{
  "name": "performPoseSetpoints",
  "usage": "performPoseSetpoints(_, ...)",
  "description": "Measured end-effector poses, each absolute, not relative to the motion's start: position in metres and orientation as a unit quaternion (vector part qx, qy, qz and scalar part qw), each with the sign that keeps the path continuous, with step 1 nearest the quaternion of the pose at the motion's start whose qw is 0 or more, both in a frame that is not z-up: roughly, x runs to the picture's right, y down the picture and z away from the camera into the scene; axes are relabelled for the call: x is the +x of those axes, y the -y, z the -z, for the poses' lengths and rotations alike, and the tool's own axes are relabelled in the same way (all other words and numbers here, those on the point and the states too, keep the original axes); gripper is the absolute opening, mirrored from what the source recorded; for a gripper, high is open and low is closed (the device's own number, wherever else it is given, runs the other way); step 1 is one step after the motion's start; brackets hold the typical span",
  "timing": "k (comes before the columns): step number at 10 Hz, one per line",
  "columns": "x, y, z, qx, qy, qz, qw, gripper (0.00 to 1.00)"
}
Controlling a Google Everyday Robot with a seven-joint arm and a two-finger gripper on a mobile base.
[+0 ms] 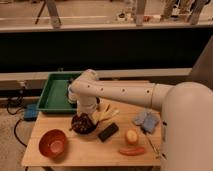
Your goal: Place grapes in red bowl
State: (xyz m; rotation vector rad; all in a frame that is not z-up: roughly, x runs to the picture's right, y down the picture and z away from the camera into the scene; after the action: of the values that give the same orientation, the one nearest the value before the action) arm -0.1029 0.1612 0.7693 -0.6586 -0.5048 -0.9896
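One gripper [84, 116] over grapes [81, 123] in dark bowl [92, 130], red bowl [42, 145] beside.

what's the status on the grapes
Gripper down at the dark bowl. Grapes in that bowl, not yet in red bowl. Nothing between the two bowls.

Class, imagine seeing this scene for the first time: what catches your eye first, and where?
The big white arm reaches in from the right, its gripper down at the dark bowl mid-table. The red bowl glows at front left; a green tray sits behind it.
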Motion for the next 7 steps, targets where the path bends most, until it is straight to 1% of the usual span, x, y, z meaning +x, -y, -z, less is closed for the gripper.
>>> performPoseSetpoints(7, -0.121, -0.176, -0.779, -0.319, 0.247, 0.473, 0.783, 0.61)
